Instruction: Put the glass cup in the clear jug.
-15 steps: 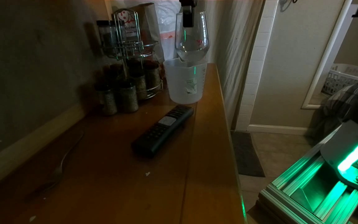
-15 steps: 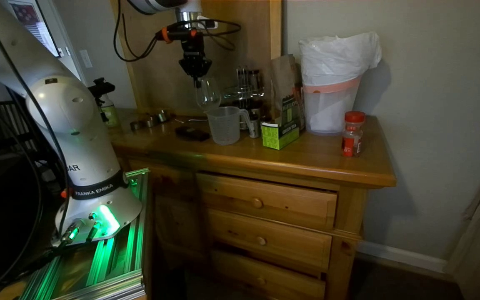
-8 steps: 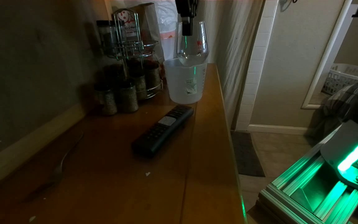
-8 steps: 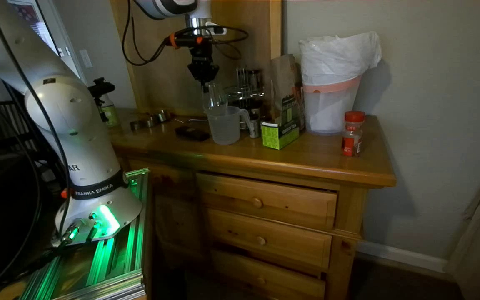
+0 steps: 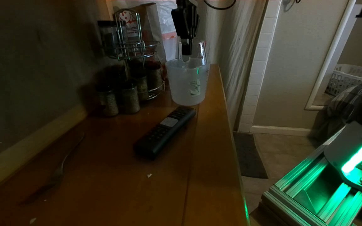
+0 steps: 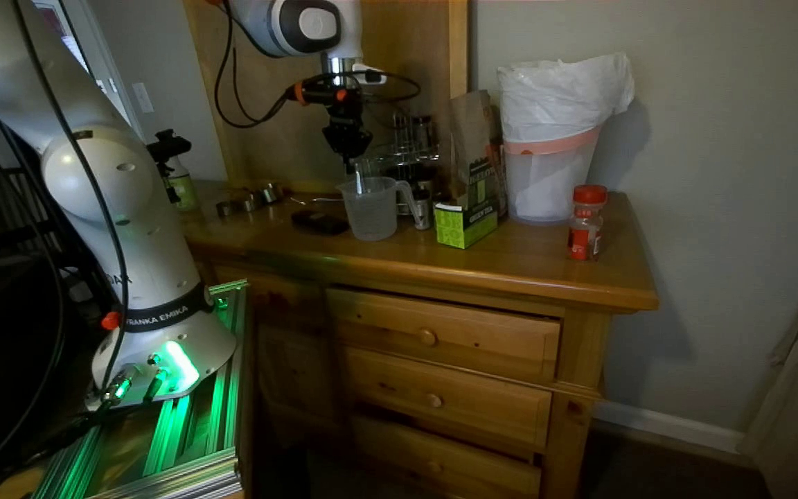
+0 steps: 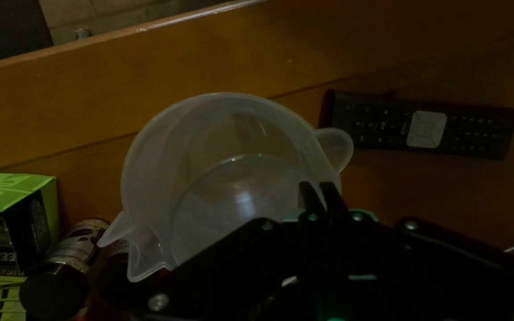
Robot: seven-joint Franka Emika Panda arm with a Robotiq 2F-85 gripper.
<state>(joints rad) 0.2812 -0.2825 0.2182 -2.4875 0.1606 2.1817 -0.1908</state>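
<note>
The clear jug (image 5: 187,89) stands upright on the wooden top; it also shows in an exterior view (image 6: 371,216) and in the wrist view (image 7: 147,147). The glass cup (image 5: 202,51) is upright with its lower part down inside the jug and its upper part above the jug's rim; it also shows in an exterior view (image 6: 366,168). My gripper (image 5: 186,51) is shut on the cup's wall, just above the jug's rim, and shows in an exterior view (image 6: 349,166) and the wrist view (image 7: 320,187). In the wrist view cup and jug outlines overlap and are hard to separate.
A black remote (image 7: 422,127) lies beside the jug. A wire spice rack (image 5: 130,50) with jars stands close behind it. A green tea box (image 6: 465,222) and a white bin (image 6: 551,170) stand further along. A fork (image 5: 61,169) lies near the wall.
My gripper has come down with the glass cup in it, and the cup has gone from above the jug to partly inside it. The jug has shifted very slightly.
</note>
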